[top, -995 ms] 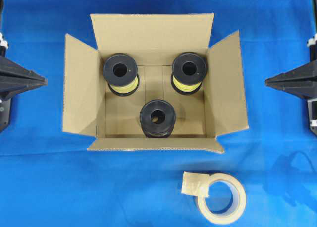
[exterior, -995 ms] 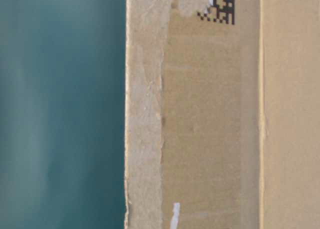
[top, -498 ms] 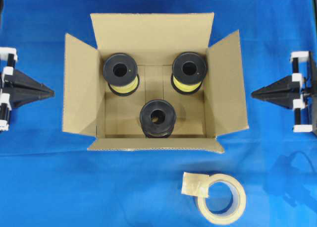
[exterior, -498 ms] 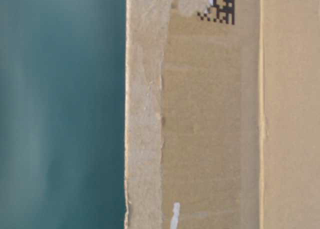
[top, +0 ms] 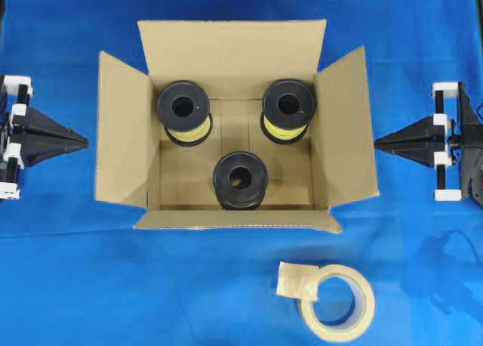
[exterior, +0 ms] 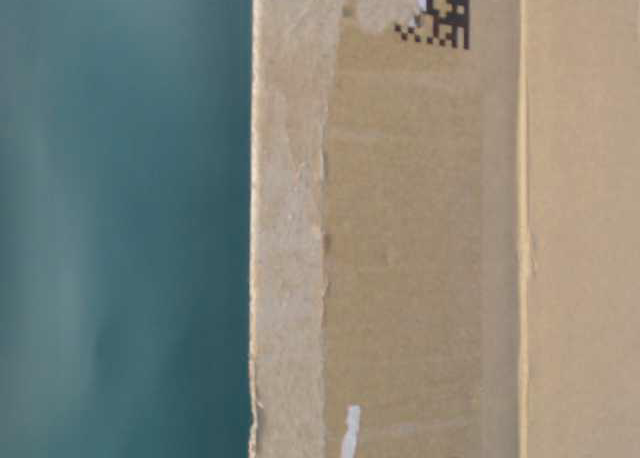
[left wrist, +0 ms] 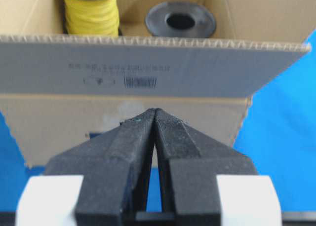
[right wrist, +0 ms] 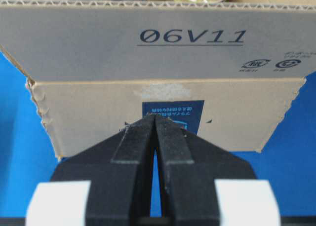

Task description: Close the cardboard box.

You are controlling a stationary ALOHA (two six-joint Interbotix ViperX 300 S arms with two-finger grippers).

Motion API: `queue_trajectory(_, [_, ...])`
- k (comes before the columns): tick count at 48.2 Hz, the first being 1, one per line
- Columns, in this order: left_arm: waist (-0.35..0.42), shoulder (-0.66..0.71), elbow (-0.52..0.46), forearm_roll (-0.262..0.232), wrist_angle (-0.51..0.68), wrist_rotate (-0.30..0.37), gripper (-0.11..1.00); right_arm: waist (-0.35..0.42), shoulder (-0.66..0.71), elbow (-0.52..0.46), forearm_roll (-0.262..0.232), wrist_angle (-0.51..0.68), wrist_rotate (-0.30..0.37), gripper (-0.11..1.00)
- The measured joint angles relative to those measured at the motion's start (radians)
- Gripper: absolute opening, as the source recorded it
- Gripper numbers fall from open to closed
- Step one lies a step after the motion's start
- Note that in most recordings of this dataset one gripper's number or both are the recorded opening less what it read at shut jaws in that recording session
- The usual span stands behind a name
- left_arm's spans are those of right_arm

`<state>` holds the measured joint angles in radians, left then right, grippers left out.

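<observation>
Overhead view: the cardboard box (top: 235, 127) sits upright, mouth up, on the blue table (top: 90, 285), toward the far middle. All four flaps are splayed outward; its long axis runs left to right. Three spools (top: 241, 180) stand inside. A tape roll (top: 337, 302) lies near the front edge, well apart from the box. The left claw (top: 81, 142) is just beside the left flap, the right claw (top: 379, 142) just beside the right flap; neither touches.

Table-level view: only a close stretch of the box's wall, with a black square code (exterior: 440, 10) and torn paper, is visible. No claw appears.

Left wrist view: left claw tips together, holding nothing, aimed at the box wall below the upward-slanting flap.

Right wrist view: right claw likewise pressed together and empty, facing the flap marked "06V11" (right wrist: 192, 36).

Risk, as judged: each claw points under its flap, at the wall. A straight advance could shove the box sideways rather than lift the flap. Side flaps folded out of order could jam against the long flaps.
</observation>
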<state>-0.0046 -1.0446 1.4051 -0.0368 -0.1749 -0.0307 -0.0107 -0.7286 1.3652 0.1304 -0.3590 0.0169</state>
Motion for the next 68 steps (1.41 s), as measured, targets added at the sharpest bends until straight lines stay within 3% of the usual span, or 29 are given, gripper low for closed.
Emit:
queue_trajectory(13, [0.000,0.170,-0.038,0.002,-0.117,0.012,0.00,0.000,0.130,-0.104,-0.009,-0.005,-0.023,0.00])
queue_trajectory(34, [0.041,0.558,-0.273,0.000,-0.170,0.058,0.00,-0.014,0.344,-0.302,-0.025,-0.029,-0.035,0.00])
queue_trajectory(53, [0.094,0.726,-0.402,0.000,-0.196,0.103,0.00,-0.034,0.497,-0.422,-0.023,-0.060,-0.035,0.00])
queue_trajectory(68, [0.104,0.811,-0.442,0.000,-0.209,0.106,0.00,-0.048,0.558,-0.442,-0.023,-0.066,-0.031,0.00])
